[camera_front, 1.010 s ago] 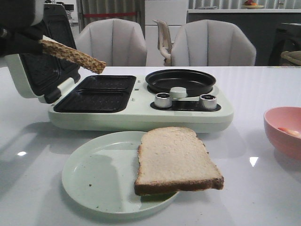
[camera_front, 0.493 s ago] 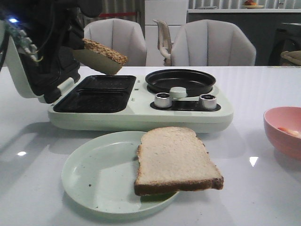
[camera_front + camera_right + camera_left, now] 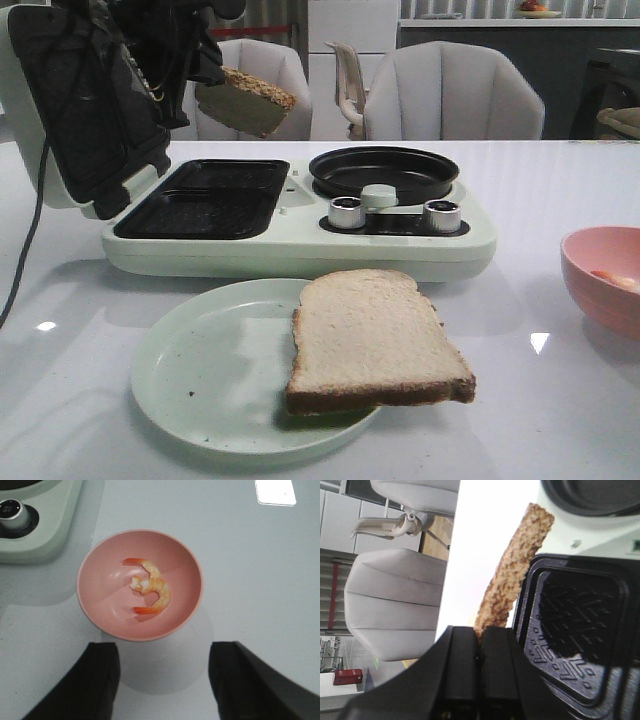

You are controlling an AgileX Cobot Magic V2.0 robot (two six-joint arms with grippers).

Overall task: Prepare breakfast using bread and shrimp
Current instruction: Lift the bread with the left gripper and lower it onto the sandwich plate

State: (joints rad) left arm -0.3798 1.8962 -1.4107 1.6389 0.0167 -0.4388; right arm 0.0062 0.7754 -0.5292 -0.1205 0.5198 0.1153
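- The left gripper (image 3: 480, 635) has its fingers clamped on a bread slice (image 3: 247, 100), held in the air above the open sandwich maker (image 3: 300, 215).
- That held slice hangs over the two dark grill wells (image 3: 205, 198), at about 11 o'clock from the plate; in the left wrist view it shows edge-on (image 3: 512, 570), brown crust outward.
- A second bread slice (image 3: 372, 340) lies flat on the pale green plate (image 3: 200, 380), overhanging its rim at 3 o'clock.
- The right gripper (image 3: 162, 680) hovers with its fingers wide apart over the table, just beside the pink bowl (image 3: 100, 610).
- Two curled shrimp (image 3: 150, 587) lie in the bowl, touching each other.
- The bowl sits at 3 o'clock from the plate, well apart.
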